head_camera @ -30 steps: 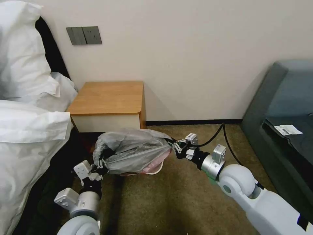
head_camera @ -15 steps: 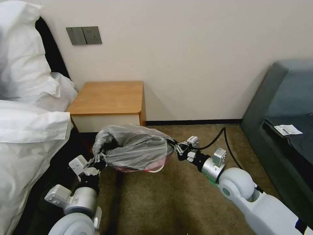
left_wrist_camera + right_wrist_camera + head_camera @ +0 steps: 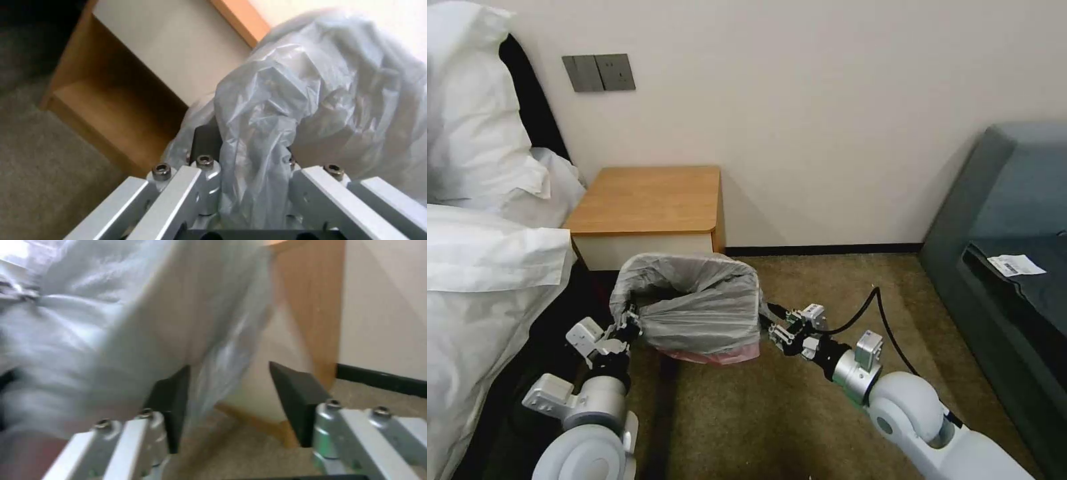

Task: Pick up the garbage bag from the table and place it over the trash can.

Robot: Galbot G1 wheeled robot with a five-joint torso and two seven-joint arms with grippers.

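Note:
The grey crinkly garbage bag (image 3: pixel 694 310) stands spread in a box shape on the floor in front of the table (image 3: pixel 650 200), mouth up. The trash can is hidden under it. My left gripper (image 3: pixel 627 323) is at the bag's left side, shut on a bunched fold of the garbage bag (image 3: pixel 258 160). My right gripper (image 3: pixel 775 330) is at the bag's right side and is open. In the right wrist view, a sheet of the garbage bag (image 3: pixel 133 323) hangs against one finger pad (image 3: pixel 175 396) and the other pad is bare.
White bedding (image 3: pixel 487 267) fills the left side, close to my left arm. A dark sofa (image 3: pixel 1007 220) with a paper slip on it stands at the right. The wall runs behind the table. Open carpet (image 3: pixel 800 413) lies between the arms, and a black cable trails over it.
The bag was stretched as a bundle between both grippers and has now come down into an open box shape. The right gripper has moved lower and nearer to me.

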